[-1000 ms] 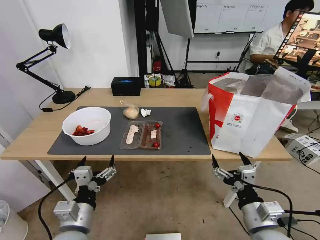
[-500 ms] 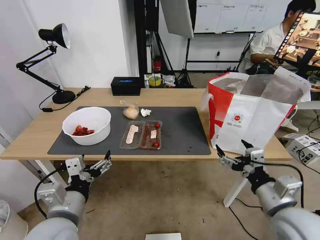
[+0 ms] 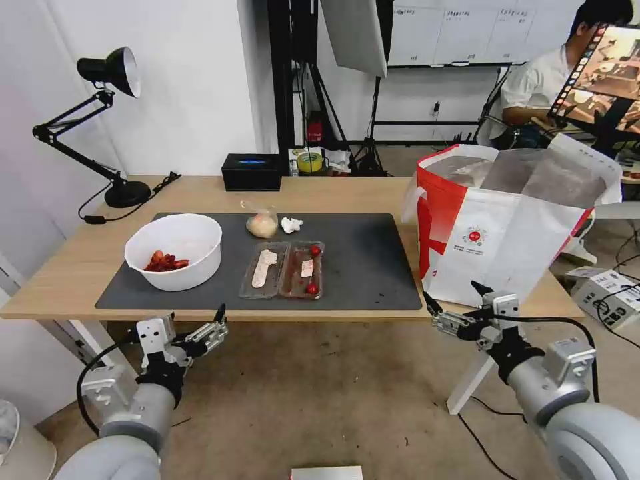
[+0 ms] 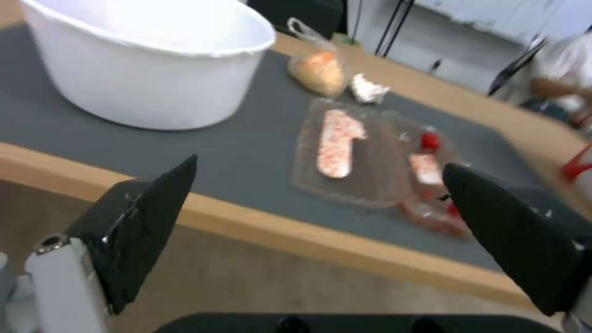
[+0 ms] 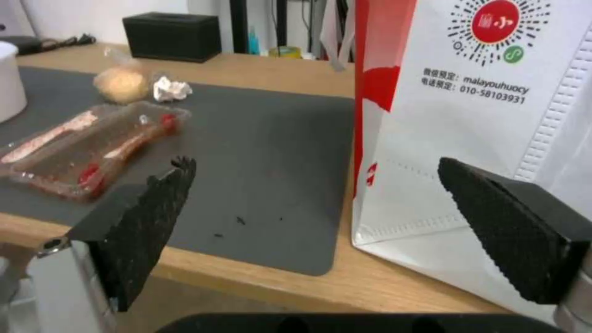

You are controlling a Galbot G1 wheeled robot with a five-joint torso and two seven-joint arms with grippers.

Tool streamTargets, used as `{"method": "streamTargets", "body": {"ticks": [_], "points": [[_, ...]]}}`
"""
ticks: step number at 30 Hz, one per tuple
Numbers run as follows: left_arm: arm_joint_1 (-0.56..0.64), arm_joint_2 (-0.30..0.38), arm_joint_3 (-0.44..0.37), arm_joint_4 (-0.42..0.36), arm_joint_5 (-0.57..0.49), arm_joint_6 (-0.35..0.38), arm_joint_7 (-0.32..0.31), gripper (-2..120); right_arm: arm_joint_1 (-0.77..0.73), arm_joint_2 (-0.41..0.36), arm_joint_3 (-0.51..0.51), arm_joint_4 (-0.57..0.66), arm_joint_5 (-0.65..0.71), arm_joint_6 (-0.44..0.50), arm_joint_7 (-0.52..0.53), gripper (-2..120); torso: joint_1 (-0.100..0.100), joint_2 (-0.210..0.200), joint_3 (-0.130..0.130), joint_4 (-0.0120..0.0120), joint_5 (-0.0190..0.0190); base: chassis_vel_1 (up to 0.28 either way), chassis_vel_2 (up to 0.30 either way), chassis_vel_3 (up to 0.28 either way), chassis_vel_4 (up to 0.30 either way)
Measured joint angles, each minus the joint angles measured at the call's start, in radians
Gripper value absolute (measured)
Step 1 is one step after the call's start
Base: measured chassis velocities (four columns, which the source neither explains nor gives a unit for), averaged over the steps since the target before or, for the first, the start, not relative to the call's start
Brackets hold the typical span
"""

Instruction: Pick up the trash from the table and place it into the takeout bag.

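On the table [image 3: 200,193] lies a dark grey mat [image 3: 360,267] bearing the trash. There is a white bowl [image 3: 173,250] [image 4: 154,69] with red scraps, a clear hinged tray [image 3: 283,269] [image 4: 376,162] [image 5: 92,148] with tomatoes, a small bag [image 3: 262,223] [image 4: 317,71] [image 5: 123,85] with a beige lump, and a crumpled tissue [image 3: 291,225] [image 4: 368,90] [image 5: 171,89]. The takeout bag [image 3: 507,227] [image 5: 493,115] stands open at the table's right end. My left gripper [image 3: 197,317] [image 4: 321,164] hangs open below the front edge, before the bowl. My right gripper [image 3: 451,292] [image 5: 316,162] is open at the front edge, by the bag's near corner.
A black tissue box [image 3: 252,172] [image 5: 173,30] sits at the table's back edge, and a black desk lamp [image 3: 107,120] stands at the back left. White table legs reach down on both sides under the front edge. A white box [image 3: 607,293] lies on the floor at right.
The right gripper has risen slightly toward the table's front edge and slightly leftward. Both arms have swung outward. Nothing on the table has moved.
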Motion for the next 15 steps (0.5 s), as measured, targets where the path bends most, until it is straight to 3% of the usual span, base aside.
{"method": "streamTargets", "body": {"ticks": [5,10,12,13,15], "points": [[-0.053,0.000,0.071,0.036,-0.182,-0.071,-0.082,100,0.009,0.018,-0.022,-0.016,-0.006,0.024,0.000,100,0.000,0.000,0.000,0.0000,0.0000,0.000,0.000,0.000,0.000],[-0.086,-0.004,0.131,0.065,-0.284,-0.126,-0.142,100,0.008,0.028,-0.032,-0.018,-0.015,0.030,0.000,100,0.000,0.000,0.000,0.0000,0.0000,0.000,0.000,0.000,0.000],[-0.119,-0.014,0.188,0.081,-0.389,-0.160,-0.206,100,0.006,0.032,-0.037,-0.018,-0.021,0.033,0.001,100,0.000,0.000,0.000,0.0000,0.0000,0.000,0.000,0.000,0.000],[-0.119,-0.014,0.188,0.081,-0.389,-0.160,-0.206,100,0.006,0.032,-0.037,-0.018,-0.021,0.033,0.001,100,0.000,0.000,0.000,0.0000,0.0000,0.000,0.000,0.000,0.000],[-0.153,-0.031,0.227,0.096,-0.459,-0.191,-0.268,100,0.005,0.033,-0.041,-0.018,-0.025,0.034,0.001,100,0.000,0.000,0.000,0.0000,0.0001,0.000,0.000,0.000,0.000]]}}
